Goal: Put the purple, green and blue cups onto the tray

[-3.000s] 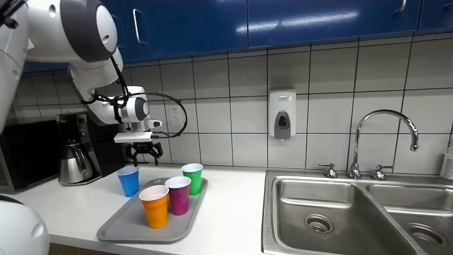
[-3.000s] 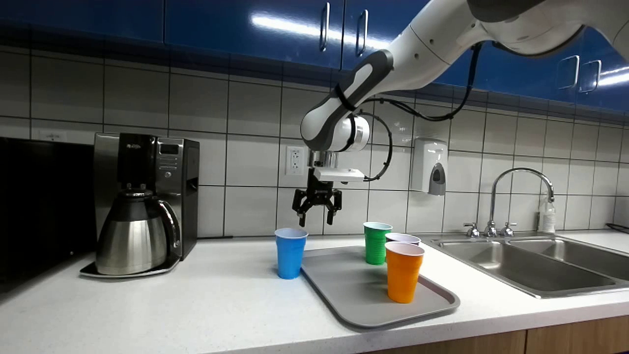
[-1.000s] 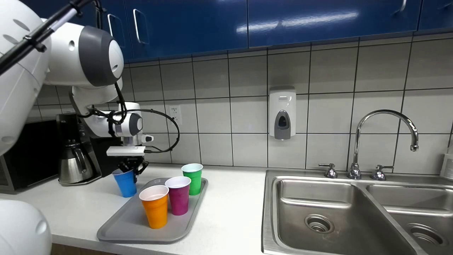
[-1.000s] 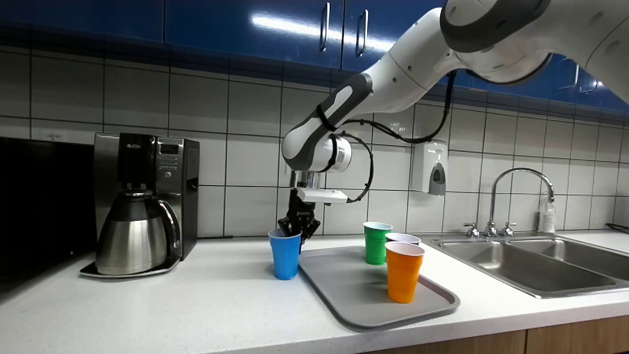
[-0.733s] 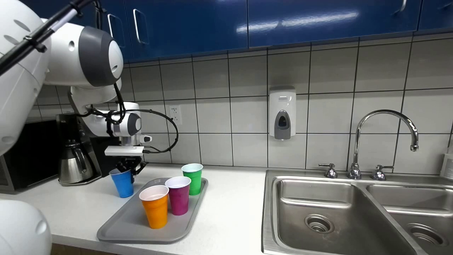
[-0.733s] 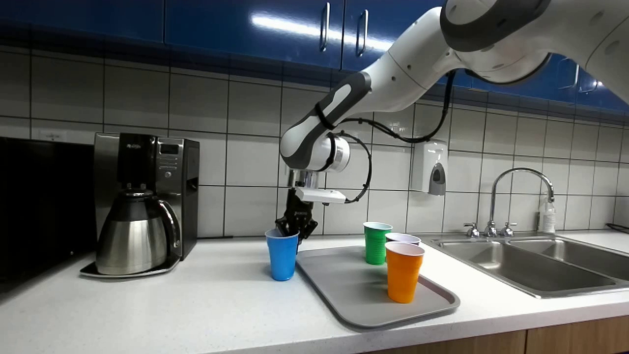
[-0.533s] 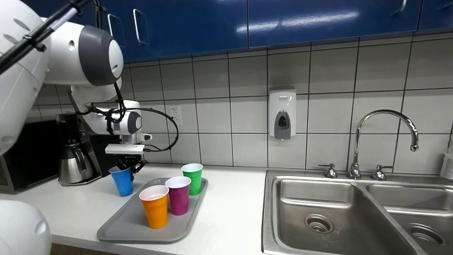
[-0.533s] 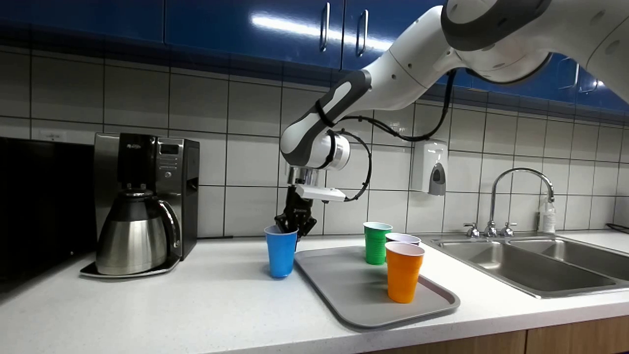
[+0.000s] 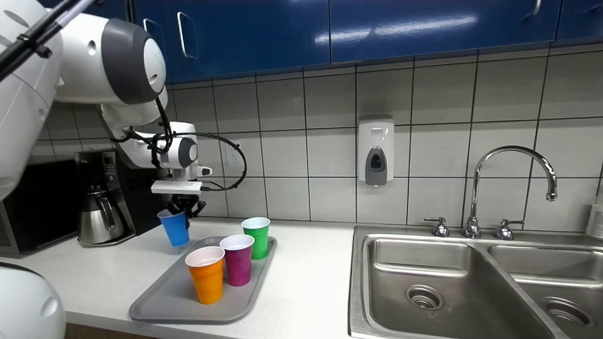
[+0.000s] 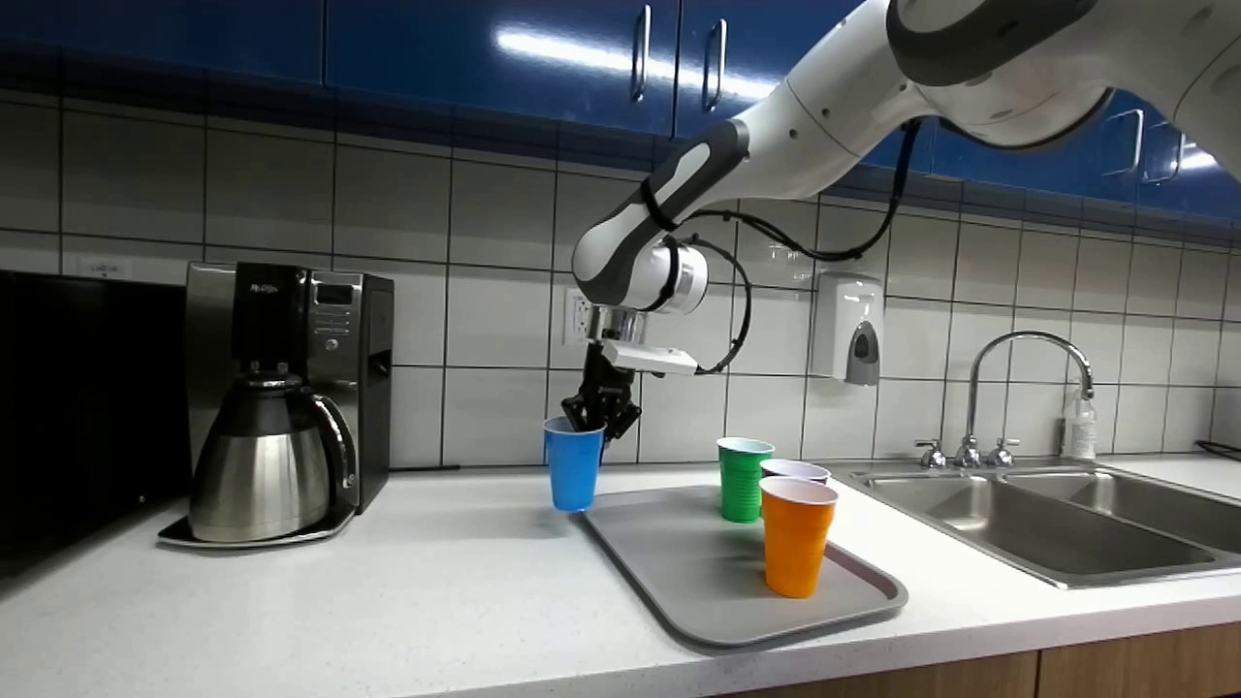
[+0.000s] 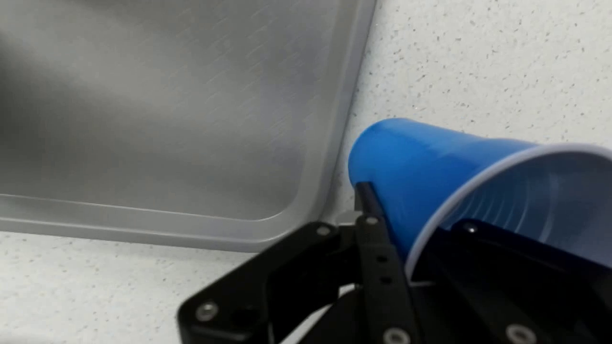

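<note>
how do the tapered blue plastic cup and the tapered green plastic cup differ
The blue cup is gripped by the jaws; the green cup stands ungripped. The blue cup hangs in midair; the green cup rests on the gray rectangular plastic tray. Both have open tops and pale rims.

In an exterior view you are pinching the blue cup (image 10: 573, 472) at its rim with the fingers (image 10: 582, 414) — you are holding it above the bench (image 10: 388, 601), just beside the tray (image 10: 679, 582), where the green cup (image 10: 742, 485), orange cup (image 10: 796, 543) and mostly hidden purple cup (image 10: 795, 469) are standing.
</note>
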Controlling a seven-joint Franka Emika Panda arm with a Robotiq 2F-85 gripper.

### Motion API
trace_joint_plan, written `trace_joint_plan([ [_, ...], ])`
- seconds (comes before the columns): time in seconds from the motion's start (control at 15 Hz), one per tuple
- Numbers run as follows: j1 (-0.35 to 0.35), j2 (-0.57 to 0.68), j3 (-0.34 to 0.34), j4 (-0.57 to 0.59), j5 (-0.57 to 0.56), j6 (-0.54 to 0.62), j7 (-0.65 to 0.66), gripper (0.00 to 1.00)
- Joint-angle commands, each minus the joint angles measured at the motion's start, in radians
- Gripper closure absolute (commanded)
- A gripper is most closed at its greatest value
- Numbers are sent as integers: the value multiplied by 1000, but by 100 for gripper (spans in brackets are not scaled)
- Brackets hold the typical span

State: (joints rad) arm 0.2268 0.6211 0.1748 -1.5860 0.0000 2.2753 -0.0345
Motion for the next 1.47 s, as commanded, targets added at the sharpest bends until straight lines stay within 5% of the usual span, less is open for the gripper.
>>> trace_joint_plan([
  [0.0, -24, -36, -25, -26, -5, -11, -10, 100],
  [1.4, -108, -74, -49, -145, 18, -14, -41, 100],
])
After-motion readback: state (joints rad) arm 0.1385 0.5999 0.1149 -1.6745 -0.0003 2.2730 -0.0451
